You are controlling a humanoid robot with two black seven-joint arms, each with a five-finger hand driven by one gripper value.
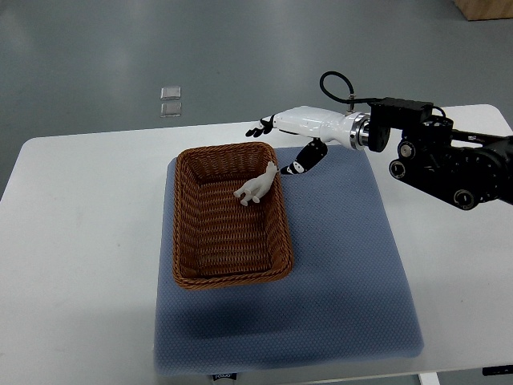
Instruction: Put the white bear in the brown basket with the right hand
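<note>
Room: grey floor [120,48] all around, with two small clear squares [170,101] lying on it beyond the far edge of the bench; a brown corner shows at the top right of the view.
Bench: white bench [72,241] with rounded far corners, filling the lower part of the view.
Mat: blue-grey padded mat [337,281] spread over the middle of the bench, its near edge close to the bench's near edge.
Brown basket: a rectangular woven brown basket [200,277] sits on the left half of the mat, long side running away from the robot, rim uppermost.
White bear: the white bear [256,186] lies inside the brown basket, in the far right part, leaning against the right wall with one end up at the rim.
Right hand: the right hand [280,128], white with dark fingertips, comes in from the right on a black arm [449,160] and hangs above the far right corner of the basket.
Fingers: the fingers [258,128] are stretched out and apart, pointing left past the far rim, with the thumb [303,160] hanging down just beside the bear; they hold nothing.
Gap: whether the thumb tip touches the bear cannot be told from this view.
</note>
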